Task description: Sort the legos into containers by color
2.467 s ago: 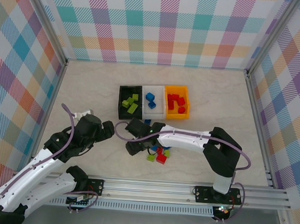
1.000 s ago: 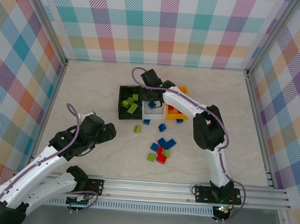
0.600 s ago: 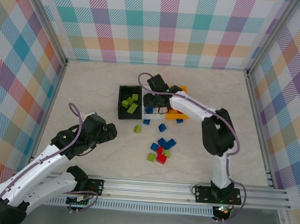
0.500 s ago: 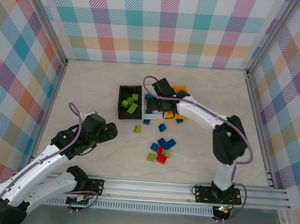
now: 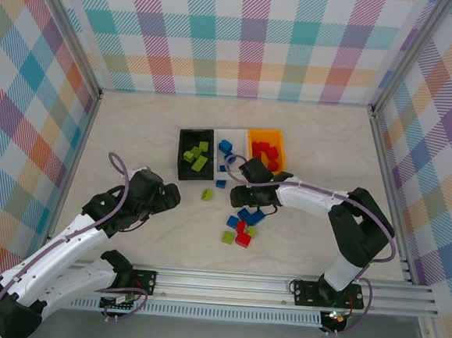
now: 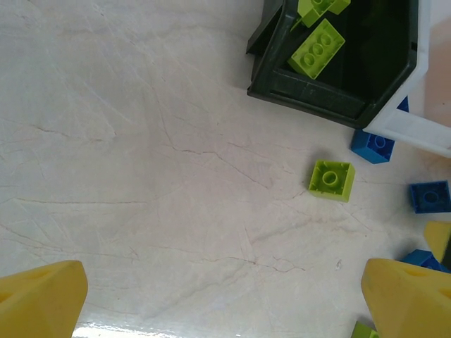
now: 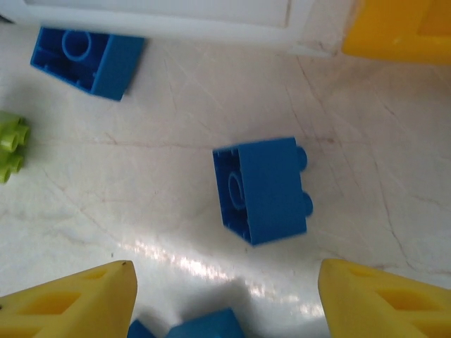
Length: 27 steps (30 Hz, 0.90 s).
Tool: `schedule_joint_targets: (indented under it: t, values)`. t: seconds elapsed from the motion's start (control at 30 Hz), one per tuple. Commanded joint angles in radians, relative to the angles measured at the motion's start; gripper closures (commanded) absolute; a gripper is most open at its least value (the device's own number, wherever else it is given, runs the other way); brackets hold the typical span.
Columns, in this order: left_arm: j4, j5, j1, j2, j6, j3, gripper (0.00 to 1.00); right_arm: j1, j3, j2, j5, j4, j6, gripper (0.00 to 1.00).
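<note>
DESK: What has changed at the sorting table?

PHOTOGRAPHER: The right gripper (image 5: 240,192) was reaching over the white bin (image 5: 239,137) a moment ago. It is now back on the near side of it, jaws spread and empty. It is poised above a blue brick (image 7: 262,189) lying on its side on the table (image 5: 135,130). That reads as one blue delivered and the next being lined up.

DESK: And the other arm?

PHOTOGRAPHER: The left gripper (image 6: 225,303) hangs released, holding nothing. A loose lime-green brick (image 6: 331,180) lies ahead of it, just near of the black bin (image 6: 303,88) that holds the greens. Reds sit in the orange-yellow bin (image 5: 268,132), and a mixed cluster (image 5: 241,226) waits nearer the arms.

DESK: Any brand or lettering?

PHOTOGRAPHER: None legible.
</note>
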State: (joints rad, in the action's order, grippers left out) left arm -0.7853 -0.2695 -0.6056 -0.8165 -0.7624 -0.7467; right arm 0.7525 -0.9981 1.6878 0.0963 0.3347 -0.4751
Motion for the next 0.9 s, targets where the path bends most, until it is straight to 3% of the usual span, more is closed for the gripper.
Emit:
schedule_joint_targets:
  t: [0.0,0.43,0.77,0.87]
  values:
    - [-0.006,0.008,0.009,0.002,0.013,-0.001,0.00,0.001,-0.028,0.049,0.030,-0.074,-0.005,0.32]
    - [-0.012,-0.002,0.010,0.004,0.017,-0.004,0.00,0.000,-0.083,0.138,0.100,-0.067,-0.007,0.46]
    - [-0.008,0.011,0.010,0.000,0.017,0.002,0.00,0.005,-0.077,0.091,0.106,-0.068,0.022,0.73]
    - [-0.008,0.013,0.010,0.001,0.018,0.002,0.00,0.027,-0.072,0.037,0.111,-0.038,0.035,0.76]
